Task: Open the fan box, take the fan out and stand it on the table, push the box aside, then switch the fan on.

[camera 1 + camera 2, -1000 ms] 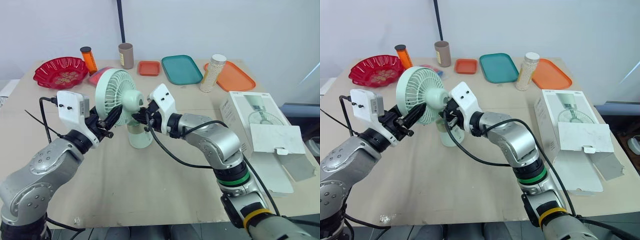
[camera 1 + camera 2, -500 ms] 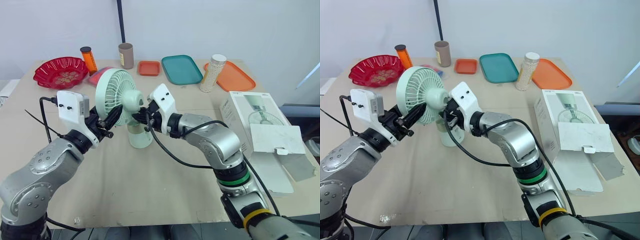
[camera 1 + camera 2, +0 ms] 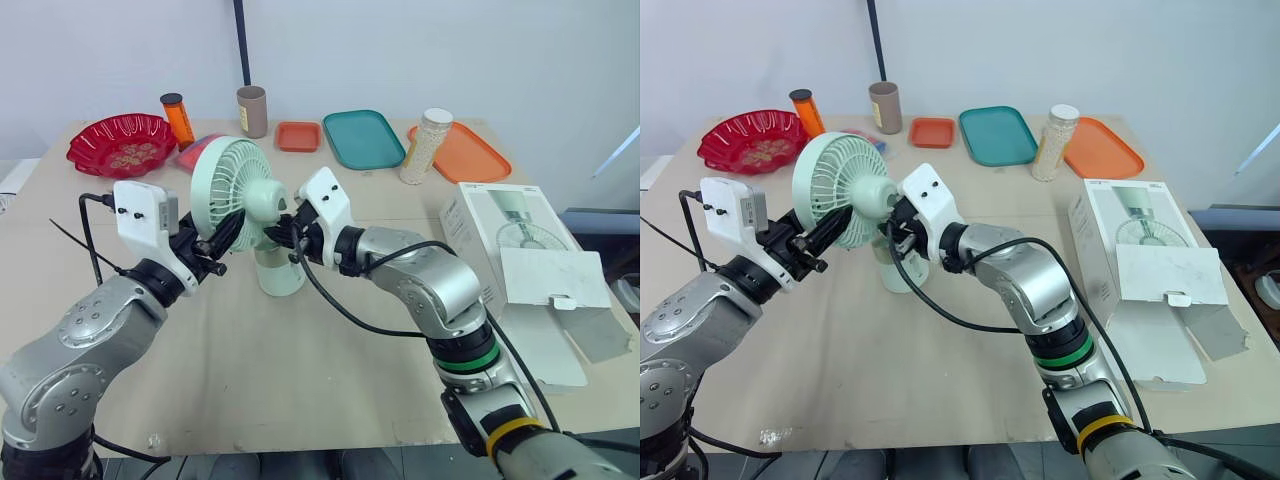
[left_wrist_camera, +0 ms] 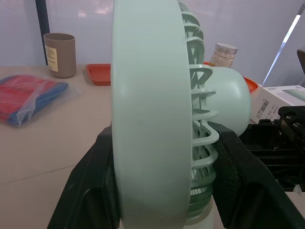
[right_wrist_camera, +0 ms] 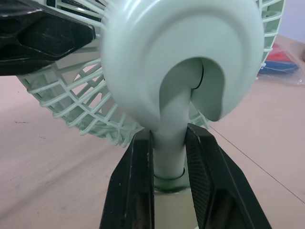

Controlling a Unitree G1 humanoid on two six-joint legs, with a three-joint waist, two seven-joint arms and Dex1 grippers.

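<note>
The pale green fan (image 3: 236, 186) stands upright on its round base (image 3: 280, 275) near the middle of the table. My left gripper (image 3: 224, 232) is shut on the fan's head, one black finger (image 4: 90, 186) on the front rim and the other on the back grille. From the other side, my right gripper (image 3: 284, 232) is shut on the fan's neck (image 5: 169, 141), with a finger (image 5: 134, 187) pressed against each side. The white fan box (image 3: 522, 272) lies at the table's right edge with its flap open.
Along the far edge sit a red bowl (image 3: 122, 143), an orange bottle (image 3: 178, 118), a brown cup (image 3: 252, 110), a small orange tray (image 3: 298, 136), a teal tray (image 3: 363, 138), a jar of white beads (image 3: 425, 146) and an orange tray (image 3: 468, 154). A red and blue packet (image 4: 31, 98) lies behind the fan.
</note>
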